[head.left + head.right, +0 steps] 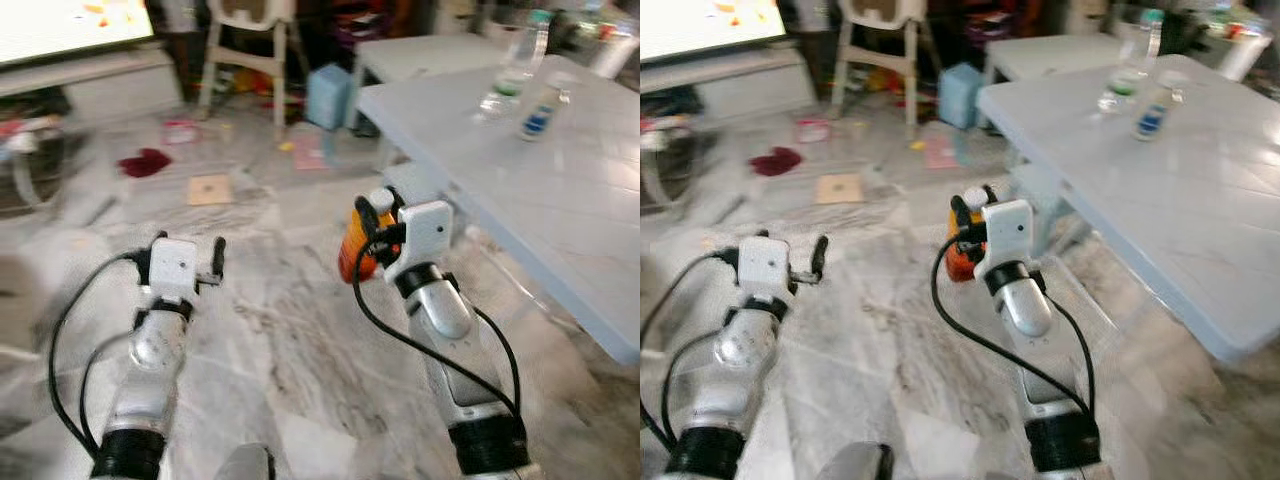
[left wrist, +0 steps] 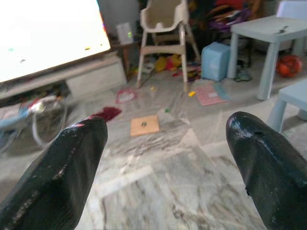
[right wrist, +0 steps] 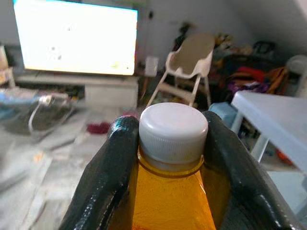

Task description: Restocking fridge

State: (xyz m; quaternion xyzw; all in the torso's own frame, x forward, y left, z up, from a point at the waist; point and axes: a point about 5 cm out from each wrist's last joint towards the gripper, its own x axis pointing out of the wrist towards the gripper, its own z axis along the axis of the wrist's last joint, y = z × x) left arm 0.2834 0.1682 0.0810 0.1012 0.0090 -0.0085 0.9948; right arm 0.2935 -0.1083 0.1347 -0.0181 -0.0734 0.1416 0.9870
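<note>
The floor point(image 1: 300, 340) is the biggest thing, smooth grey-and-white marble across the whole lower frame; next comes the pale blue table point(image 1: 560, 200), flat and hard, in the upper right, with two clear plastic bottles point(image 1: 515, 75) standing near its far edge; a bright screen point(image 1: 70, 25) glows in the upper left, and a white high chair point(image 1: 250, 50) stands at the top middle with toys scattered around it; the right gripper point(image 3: 168, 158) sits just right of the picture's middle in the head views, and its two black fingers are clamped on the orange bottle point(image 3: 168, 201), one on each side just under the ribbed white cap point(image 3: 173, 132); the bottle is see-through plastic and round, and its long way runs upright across the fingers, cap pointing up; the left gripper point(image 2: 165, 163), in the lower left, has its fingers wide apart and holds nothing; I cannot see a fridge, so I think the robot is carrying the drink there now, with the right arm doing the work.
</note>
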